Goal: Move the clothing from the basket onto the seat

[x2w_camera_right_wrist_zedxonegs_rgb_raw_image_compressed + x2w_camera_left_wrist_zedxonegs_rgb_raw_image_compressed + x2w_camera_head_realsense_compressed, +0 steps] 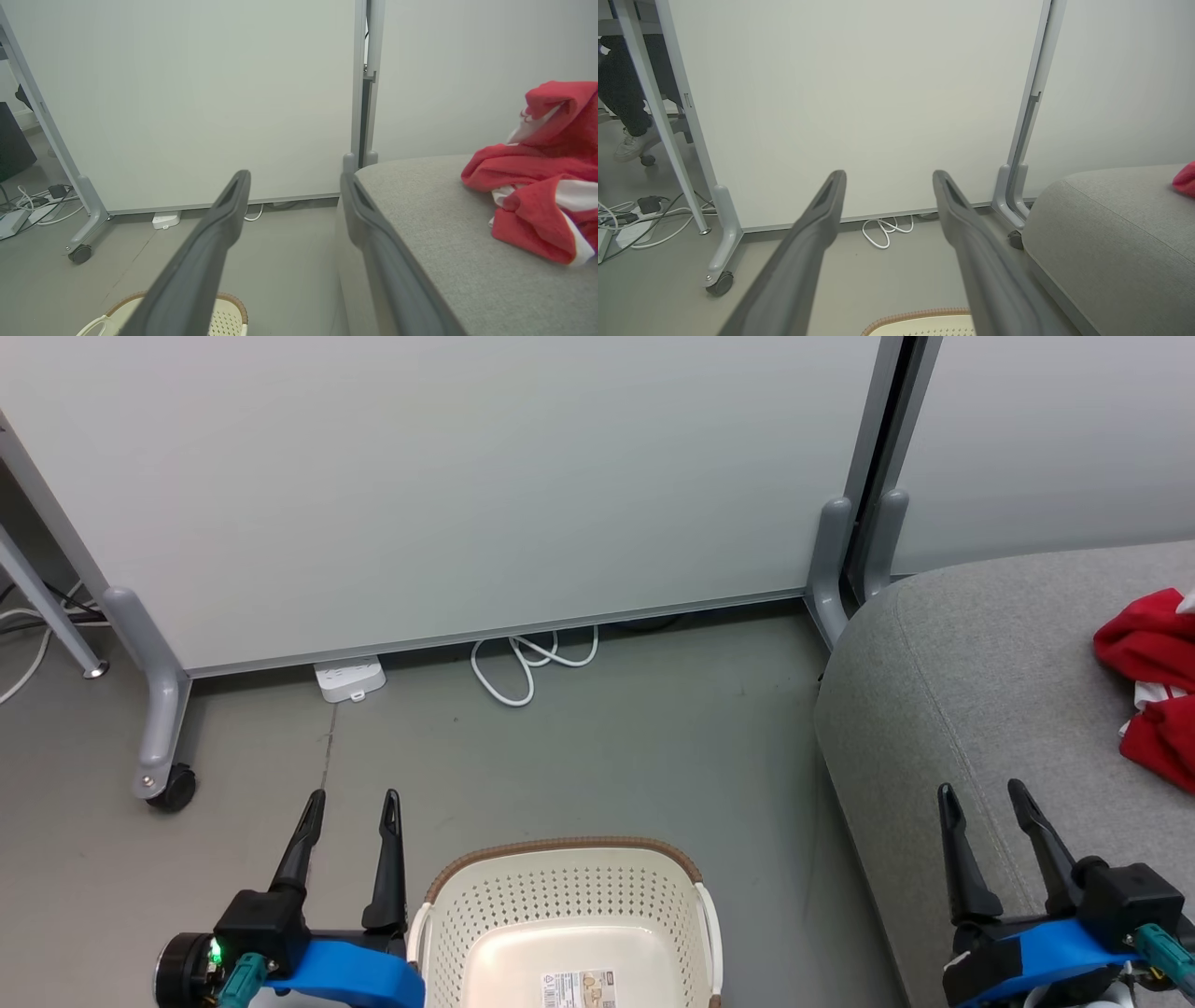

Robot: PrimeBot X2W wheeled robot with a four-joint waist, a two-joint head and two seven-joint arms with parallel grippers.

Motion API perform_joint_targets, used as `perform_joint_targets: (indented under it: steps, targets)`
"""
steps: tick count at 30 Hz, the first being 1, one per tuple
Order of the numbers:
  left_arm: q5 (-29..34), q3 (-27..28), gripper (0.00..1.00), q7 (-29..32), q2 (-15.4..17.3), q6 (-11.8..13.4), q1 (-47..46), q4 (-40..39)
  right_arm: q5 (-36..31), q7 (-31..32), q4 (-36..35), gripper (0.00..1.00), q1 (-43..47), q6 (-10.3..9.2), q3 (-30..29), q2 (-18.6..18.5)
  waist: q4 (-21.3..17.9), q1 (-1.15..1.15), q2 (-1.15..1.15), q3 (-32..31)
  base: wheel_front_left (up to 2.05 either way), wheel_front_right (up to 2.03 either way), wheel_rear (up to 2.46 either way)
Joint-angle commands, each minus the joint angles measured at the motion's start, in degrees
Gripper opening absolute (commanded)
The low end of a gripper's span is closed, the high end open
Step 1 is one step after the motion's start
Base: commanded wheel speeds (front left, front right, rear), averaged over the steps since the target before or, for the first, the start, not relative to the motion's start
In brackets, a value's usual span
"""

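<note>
A pale partition panel [467, 485] on grey wheeled feet spans the upper part of the head view, with a second panel beside it at the upper right. Below them grey floor [607, 756] runs across the middle of the frame. The seat [980, 691], a light grey cushion with a rounded corner and a seam line, takes up the right side from mid-height to the bottom edge.

The basket [560, 845] stands on the floor at the bottom centre, cut off by the frame edge, just left of the seat. Its pale bottom is bare around a label sticker [579, 987]. The clothing [1153, 681] lies bunched on the seat at the far right edge, red with white showing in its folds. In the right wrist view it sits heaped on the cushion at the right.

The left tool [355, 798] sits at the lower left, just beside the basket's left handle, fingers spread apart with nothing between them. The right tool [982, 789] sits at the lower right over the seat's near edge, also spread and holding nothing.

A white power strip [350, 679] and a looped white cable [527, 663] lie at the panel's foot.
</note>
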Motion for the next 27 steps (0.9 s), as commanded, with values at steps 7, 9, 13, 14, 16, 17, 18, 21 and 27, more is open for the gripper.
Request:
perform_joint_targets:
  steps: [7,9,13,14,16,17,18,21,27]
  targets:
    - [-0.2,-0.2,1.00,-0.1,-0.1,-0.1,0.4,0.3,0.3,-0.2,0.4,1.00,1.0,0.01,0.3,0.2,0.0,0.00,-0.01,-0.1,0.00,0.00,0.00]
    - [-0.5,-0.2,0.00,0.0,0.0,0.0,0.2,0.4,0.1,0.0,0.6,0.00,0.0,0.00,0.2,0.1,0.0,0.00,-0.01,-0.1,0.00,0.00,0.00]
    - [-2.1,0.1,0.00,0.9,-0.1,0.0,1.4,2.7,1.6,0.9,2.7,0.00,0.6,0.00,0.0,0.3,0.0,0.00,-0.01,-0.1,0.00,0.00,0.00]
    - [-3.3,0.3,0.00,1.3,-0.1,-0.1,1.3,2.7,2.8,1.3,2.8,0.00,0.4,0.00,-0.2,0.4,0.0,0.00,-0.01,-0.1,0.00,0.00,0.00]
    - [-5.7,0.7,0.00,1.9,-0.1,-0.1,1.0,2.7,5.1,2.0,2.7,0.00,0.2,0.00,-0.3,0.4,0.0,0.00,-0.01,-0.1,0.00,0.00,0.00]
    - [-8.0,1.0,0.00,2.5,-0.1,-0.2,0.9,2.6,7.4,2.5,2.6,0.00,0.1,0.00,-0.4,0.5,-0.1,0.00,-0.01,-0.1,0.00,0.00,0.00]
    - [-9.1,1.1,0.00,2.8,-0.1,-0.2,0.8,2.5,8.6,2.8,2.5,0.00,0.1,0.00,-0.4,0.5,-0.1,0.00,-0.01,0.0,0.00,0.00,0.00]
    - [-12.4,1.4,0.00,3.5,-0.1,-0.3,0.6,2.3,11.9,3.5,2.2,0.00,0.0,0.00,-0.5,0.6,-0.1,0.00,-0.01,0.0,0.00,0.00,0.00]
    - [-17.6,2.1,0.00,4.8,-0.1,-0.4,0.3,2.0,17.1,4.7,1.8,0.00,-0.2,0.00,-0.6,0.7,-0.2,0.00,-0.01,0.0,0.00,0.00,0.00]
